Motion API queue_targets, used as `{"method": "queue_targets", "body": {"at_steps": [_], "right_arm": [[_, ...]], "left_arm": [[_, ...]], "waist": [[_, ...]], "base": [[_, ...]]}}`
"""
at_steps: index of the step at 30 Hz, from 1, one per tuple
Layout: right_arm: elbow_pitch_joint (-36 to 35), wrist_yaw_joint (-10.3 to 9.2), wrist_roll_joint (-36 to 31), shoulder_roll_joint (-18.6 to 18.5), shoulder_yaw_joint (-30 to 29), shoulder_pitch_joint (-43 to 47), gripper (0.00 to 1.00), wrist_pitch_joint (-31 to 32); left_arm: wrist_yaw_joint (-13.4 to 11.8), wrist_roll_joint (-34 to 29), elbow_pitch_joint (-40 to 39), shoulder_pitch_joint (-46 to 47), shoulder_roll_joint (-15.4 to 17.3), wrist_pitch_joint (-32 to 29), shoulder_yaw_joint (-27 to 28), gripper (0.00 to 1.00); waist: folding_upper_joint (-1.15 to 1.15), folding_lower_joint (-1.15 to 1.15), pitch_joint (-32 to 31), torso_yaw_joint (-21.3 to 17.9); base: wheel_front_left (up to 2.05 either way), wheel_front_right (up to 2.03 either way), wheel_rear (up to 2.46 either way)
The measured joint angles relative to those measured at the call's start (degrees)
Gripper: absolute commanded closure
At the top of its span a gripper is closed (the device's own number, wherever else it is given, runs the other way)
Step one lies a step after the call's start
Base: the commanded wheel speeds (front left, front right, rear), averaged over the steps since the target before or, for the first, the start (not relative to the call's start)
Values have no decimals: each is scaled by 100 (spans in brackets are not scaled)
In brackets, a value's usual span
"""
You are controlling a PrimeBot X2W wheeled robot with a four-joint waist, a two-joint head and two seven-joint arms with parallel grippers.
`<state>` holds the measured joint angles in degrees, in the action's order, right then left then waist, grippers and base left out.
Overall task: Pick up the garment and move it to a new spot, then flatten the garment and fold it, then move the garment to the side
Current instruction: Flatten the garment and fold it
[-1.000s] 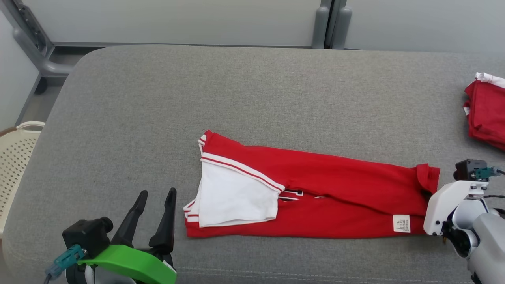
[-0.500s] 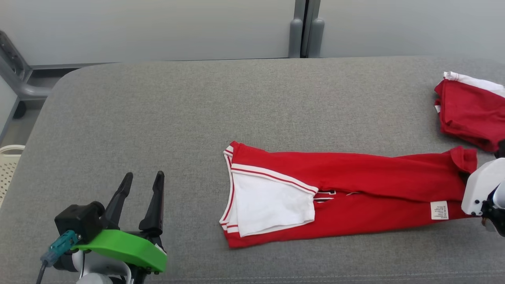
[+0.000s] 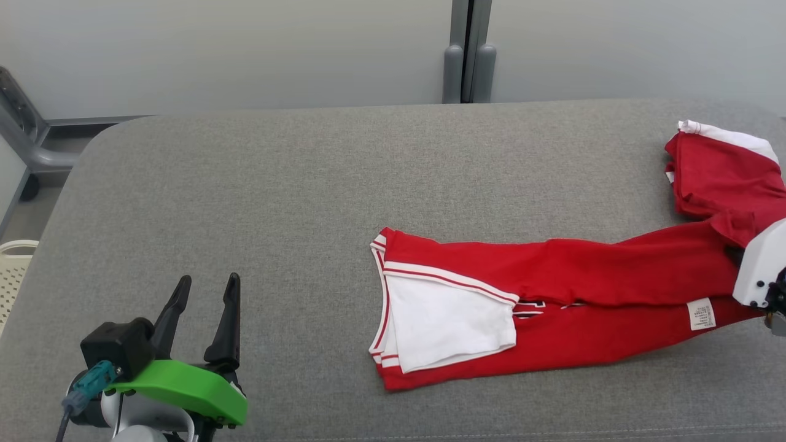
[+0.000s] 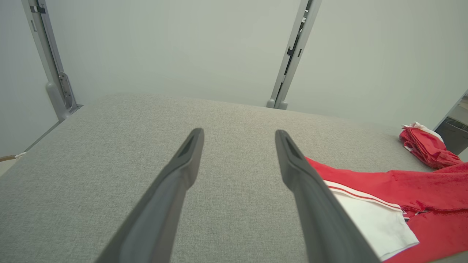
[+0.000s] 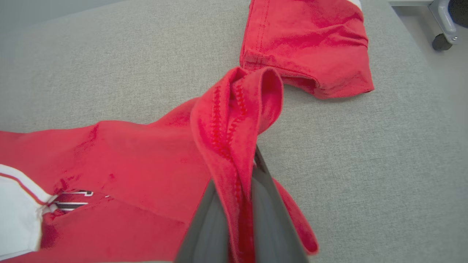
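The garment point(image 3: 552, 294) is a red shirt with a white sleeve, folded into a long strip across the grey cushion point(image 3: 276, 202). Its right end rises off the surface, pinched between the fingers of my right gripper point(image 5: 248, 171), which is shut on the red hem point(image 5: 234, 120). In the head view that gripper's white housing point(image 3: 758, 270) sits at the right edge. My left gripper point(image 3: 209, 279) hovers at the lower left, open and holding nothing, a good way left of the garment. In the left wrist view, the spread fingers point(image 4: 182, 171) frame bare cushion, with the garment point(image 4: 402, 190) to their right.
A second red garment point(image 3: 718, 172), folded, lies at the cushion's far right, close behind the lifted end point(image 5: 307, 44). A cream perforated basket point(image 3: 12, 264) stands off the left edge. Grey partition panels and a post point(image 3: 466, 61) back the cushion.
The head camera has swung, shifting the whole picture. My right gripper has dragged the garment rightward and raised its right end toward the folded red garment. The left gripper stays open.
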<state>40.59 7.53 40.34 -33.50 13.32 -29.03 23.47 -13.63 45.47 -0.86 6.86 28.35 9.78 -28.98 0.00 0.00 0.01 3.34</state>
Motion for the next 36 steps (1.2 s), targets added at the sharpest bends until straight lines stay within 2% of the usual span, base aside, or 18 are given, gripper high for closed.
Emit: {"method": "queue_targets", "body": {"at_steps": [9,13,19,23,28,36], "right_arm": [[-1004,-2,222,438,-164,50,100,861],[-1594,-3,207,853,-211,168,100,1395],[-1989,-4,31,1573,-357,280,100,1909],[-2038,-4,-271,2095,-449,285,100,2120],[-1842,-4,-779,2579,-525,231,100,2138],[-1158,-4,-1368,2885,-783,-22,100,1908]], "left_arm": [[15,27,13,-121,-74,88,-69,0],[45,44,12,-159,-124,138,-94,0],[78,64,-4,-205,-172,167,-134,0],[111,70,-1,-211,-209,188,-181,0],[199,71,60,-193,-294,189,-268,0],[312,60,157,21,-452,187,-415,0]], "waist": [[0,0,-139,170],[0,0,-208,310],[0,0,-272,519],[0,0,-292,674],[0,0,-280,891],[0,0,-179,1280]], "base": [[0,0,0],[0,0,0],[0,0,0],[0,0,0],[0,0,0],[0,0,0]]}}
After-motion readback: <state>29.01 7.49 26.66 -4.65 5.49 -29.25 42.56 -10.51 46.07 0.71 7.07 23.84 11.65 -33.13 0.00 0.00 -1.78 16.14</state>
